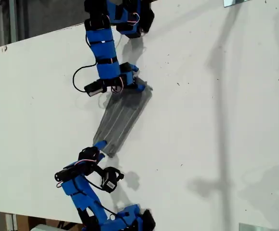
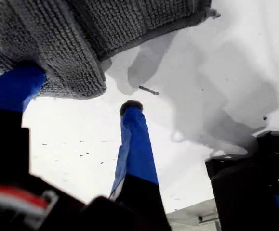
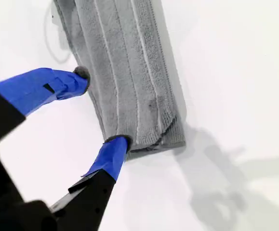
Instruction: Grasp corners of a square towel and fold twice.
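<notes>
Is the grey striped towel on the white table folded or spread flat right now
Folded. The grey striped towel lies as a narrow strip, and the second wrist view shows stacked layers at its end.

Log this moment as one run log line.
towel: folded into narrow strip on table | my first gripper: jaws open, one under towel end | my second gripper: jaws open at other end

Nubbly grey cloth towel

No readable text, labels, brands, numbers or signs anywhere.
</notes>
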